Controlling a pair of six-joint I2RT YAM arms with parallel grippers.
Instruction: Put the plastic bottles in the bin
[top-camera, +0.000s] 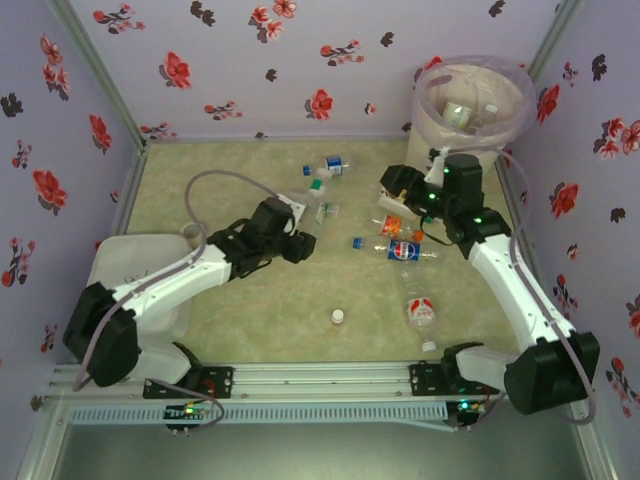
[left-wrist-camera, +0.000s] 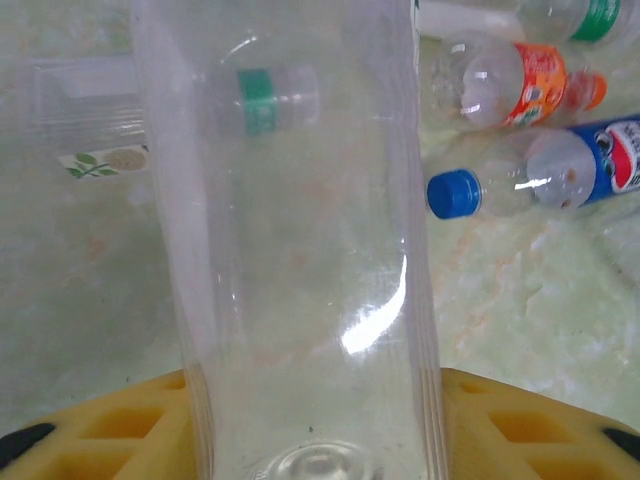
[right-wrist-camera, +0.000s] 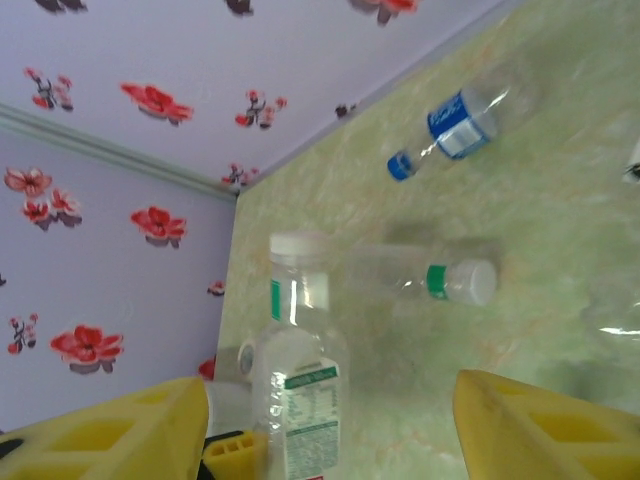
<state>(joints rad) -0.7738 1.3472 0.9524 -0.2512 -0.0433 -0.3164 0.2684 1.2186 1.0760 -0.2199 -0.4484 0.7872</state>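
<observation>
Left wrist view puts your left tool (left-wrist-camera: 315, 395) clamped on a clear bottle (left-wrist-camera: 300, 250), with the yellow pads (left-wrist-camera: 110, 430) pressed to both sides near its base. That wall is thin and slick, so I judge it could buckle or squirt free once you lift.

The bin (top-camera: 425, 110) stands in the far right corner, well apart from that grip, and your right arm (top-camera: 500, 260) lies between. Carry across carelessly and you may clip it. You could also sweep the orange-labelled bottle (left-wrist-camera: 510, 85) and the blue-capped bottle (left-wrist-camera: 530, 180) lying beside.

Your right tool (right-wrist-camera: 330, 410) stands apart, with the white-capped bottle (right-wrist-camera: 295, 360) in your left tool still well ahead of its open fingers (right-wrist-camera: 110, 430). Closing from there would meet only air rather than seize it.
</observation>
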